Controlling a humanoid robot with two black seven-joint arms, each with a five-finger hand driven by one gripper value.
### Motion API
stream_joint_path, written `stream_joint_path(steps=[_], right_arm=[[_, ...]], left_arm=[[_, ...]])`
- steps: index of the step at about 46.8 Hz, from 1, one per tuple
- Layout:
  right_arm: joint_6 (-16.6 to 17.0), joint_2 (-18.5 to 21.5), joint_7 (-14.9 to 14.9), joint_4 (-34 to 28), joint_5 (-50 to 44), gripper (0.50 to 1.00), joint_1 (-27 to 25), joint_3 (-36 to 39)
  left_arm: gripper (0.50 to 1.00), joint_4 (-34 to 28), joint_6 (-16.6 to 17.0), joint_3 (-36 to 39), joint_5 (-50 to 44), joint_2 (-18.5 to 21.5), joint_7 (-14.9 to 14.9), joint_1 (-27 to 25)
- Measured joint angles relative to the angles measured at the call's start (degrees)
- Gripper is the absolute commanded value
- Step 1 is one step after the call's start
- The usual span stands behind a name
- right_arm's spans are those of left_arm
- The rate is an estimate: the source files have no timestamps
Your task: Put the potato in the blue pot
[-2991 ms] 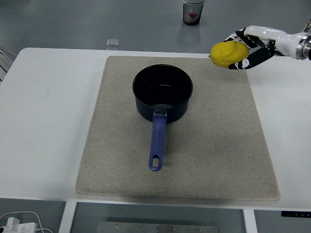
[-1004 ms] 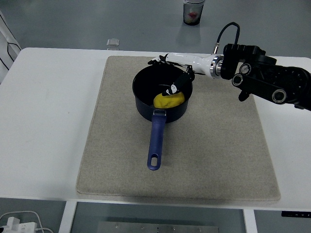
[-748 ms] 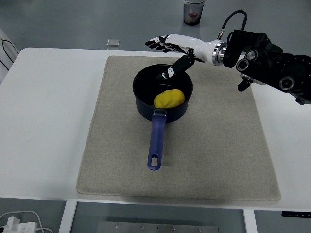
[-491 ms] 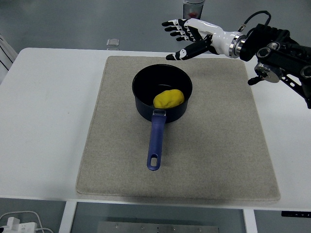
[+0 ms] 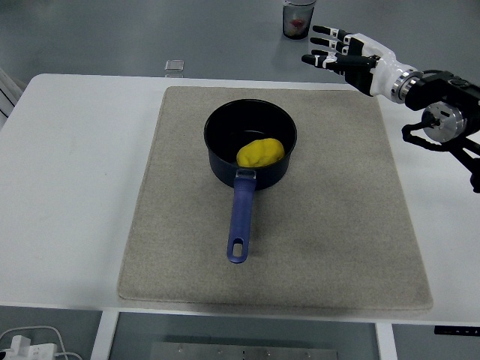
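The potato (image 5: 261,151) lies inside the pot (image 5: 250,147), lower left of the right hand (image 5: 346,53), whose spread fingers hold nothing.

Take the pot (image 5: 250,142) as your landmark: it sits on the mat (image 5: 330,240), toward the mat's far half, with its handle (image 5: 240,221) running toward the table's (image 5: 67,195) near edge. You'll find the potato (image 5: 260,151) inside the pot, on the handle side. Beyond and left of the pot, a small container (image 5: 174,67) stands off the mat. Far beyond and right of the pot are a cup (image 5: 298,18) and the right hand (image 5: 351,55).
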Motion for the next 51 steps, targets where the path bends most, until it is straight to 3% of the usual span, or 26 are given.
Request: stream_joint_path(steps=[18, 29, 51], right_arm=[[-0.1, 1.3, -1.4, -3.4, 3.0, 0.93, -7.3, 13.7], [0.1, 1.1, -3.1, -4.5, 11.0, 0.93, -7.6, 14.3], [-0.2, 3.5, -2.4, -6.0, 11.4, 0.93, -7.9, 14.4]], left_arm=[[0.996, 0.0, 0.0, 0.0, 0.0, 0.0, 0.0, 0.1], [0.996, 0.0, 0.0, 0.0, 0.0, 0.0, 0.0, 0.0], [0.996, 0.0, 0.0, 0.0, 0.0, 0.0, 0.0, 0.0]])
